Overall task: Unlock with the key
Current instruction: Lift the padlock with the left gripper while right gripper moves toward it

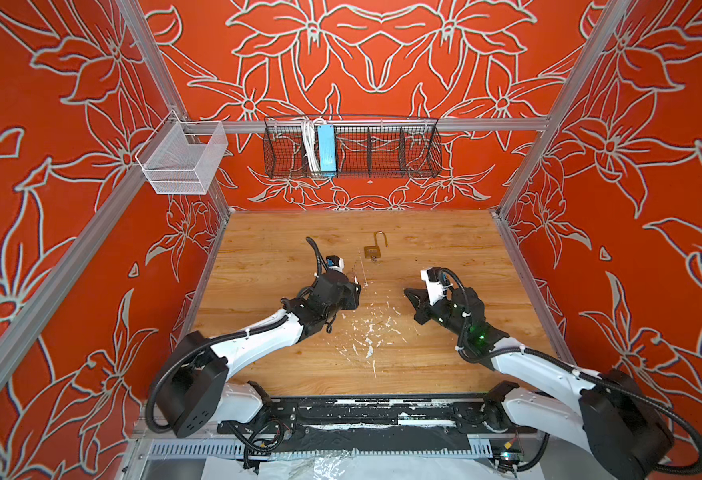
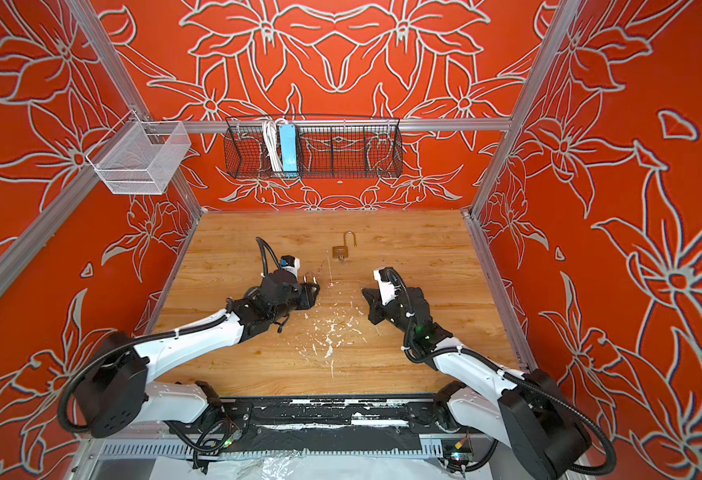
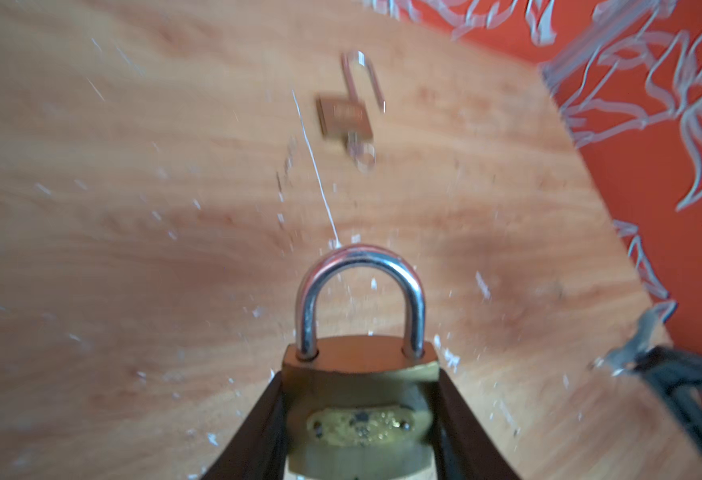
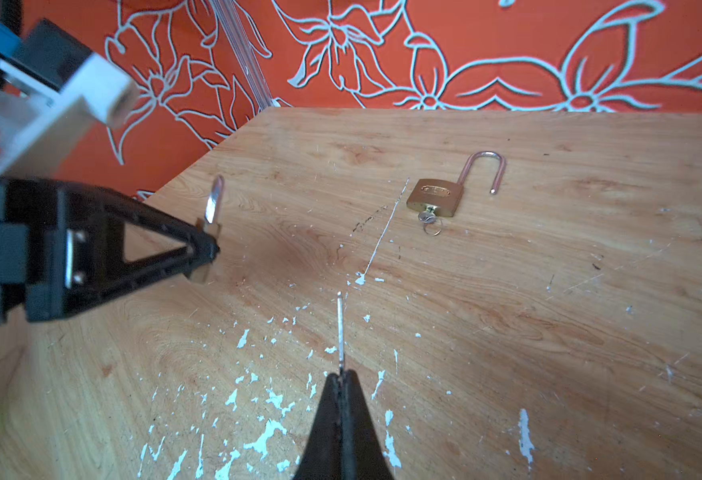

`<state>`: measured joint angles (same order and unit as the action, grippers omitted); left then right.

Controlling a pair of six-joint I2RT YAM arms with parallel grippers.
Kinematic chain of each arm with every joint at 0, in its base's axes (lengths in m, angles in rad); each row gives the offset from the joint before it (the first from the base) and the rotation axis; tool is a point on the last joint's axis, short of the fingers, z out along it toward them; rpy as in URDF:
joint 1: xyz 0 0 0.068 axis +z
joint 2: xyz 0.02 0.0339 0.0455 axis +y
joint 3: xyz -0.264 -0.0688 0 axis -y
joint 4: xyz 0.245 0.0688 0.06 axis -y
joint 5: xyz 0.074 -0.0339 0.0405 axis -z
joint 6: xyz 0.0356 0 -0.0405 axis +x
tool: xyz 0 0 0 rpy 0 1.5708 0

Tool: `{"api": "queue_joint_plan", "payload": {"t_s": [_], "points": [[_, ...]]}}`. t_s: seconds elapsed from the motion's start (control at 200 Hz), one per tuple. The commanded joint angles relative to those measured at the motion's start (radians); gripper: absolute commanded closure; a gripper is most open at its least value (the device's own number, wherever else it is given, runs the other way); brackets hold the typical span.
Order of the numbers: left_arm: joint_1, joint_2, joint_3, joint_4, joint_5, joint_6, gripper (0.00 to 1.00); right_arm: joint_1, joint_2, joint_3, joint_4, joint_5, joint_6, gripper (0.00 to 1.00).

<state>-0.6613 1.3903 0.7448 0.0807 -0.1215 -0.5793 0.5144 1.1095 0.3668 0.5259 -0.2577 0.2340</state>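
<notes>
Clamps padlock (image 3: 362, 415) in left gripper (image 3: 359, 384) at mid desk (image 1: 445, 249); pinches key (image 4: 340, 328) in closed right gripper (image 4: 341, 380) opposite, open desk between, edges well clear; stores power strip (image 1: 326, 149) in wire basket (image 1: 382, 156) on back rail (image 1: 486, 124)

On wooden table (image 1: 445, 257), open padlock (image 1: 373, 250) lies toward 12 o'clock, shackle pointing 12; left gripper (image 1: 354, 289) at its 7 o'clock, right gripper (image 1: 408, 293) at its 5 o'clock, tips pinched together; black wire basket (image 1: 382, 160) on back wall

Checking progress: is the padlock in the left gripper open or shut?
Shut: the held padlock has both shackle legs seated in its brass body.
</notes>
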Motion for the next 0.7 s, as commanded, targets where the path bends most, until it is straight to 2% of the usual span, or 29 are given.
{"api": "queue_joint_plan", "payload": {"t_s": [0.0, 0.16, 0.295, 0.34, 0.405, 0.485, 0.545, 0.696], "points": [[-0.003, 0.019, 0.015, 0.125, 0.085, 0.034, 1.0, -0.001, 0.023, 0.037, 0.038, -0.059, -0.029, 1.0], [-0.003, 0.028, -0.006, 0.159, 0.084, 0.017, 1.0, 0.018, 0.038, 0.052, 0.039, -0.121, -0.042, 1.0], [-0.003, -0.006, -0.025, 0.127, -0.071, -0.159, 1.0, 0.027, 0.075, 0.057, 0.067, -0.155, -0.003, 1.0], [-0.003, -0.028, -0.054, 0.163, -0.1, -0.201, 1.0, 0.034, 0.096, 0.065, 0.077, -0.177, 0.01, 1.0], [-0.003, -0.061, -0.129, 0.294, -0.099, -0.236, 1.0, 0.051, 0.13, 0.077, 0.085, -0.188, 0.011, 1.0], [-0.002, -0.083, -0.219, 0.427, -0.116, -0.355, 1.0, 0.074, 0.175, 0.096, 0.094, -0.209, 0.012, 1.0], [-0.003, -0.095, -0.235, 0.445, -0.105, -0.407, 1.0, 0.092, 0.195, 0.108, 0.094, -0.22, 0.002, 1.0], [-0.003, -0.111, -0.242, 0.468, -0.066, -0.434, 1.0, 0.118, 0.218, 0.12, 0.105, -0.219, 0.0, 1.0]]}}
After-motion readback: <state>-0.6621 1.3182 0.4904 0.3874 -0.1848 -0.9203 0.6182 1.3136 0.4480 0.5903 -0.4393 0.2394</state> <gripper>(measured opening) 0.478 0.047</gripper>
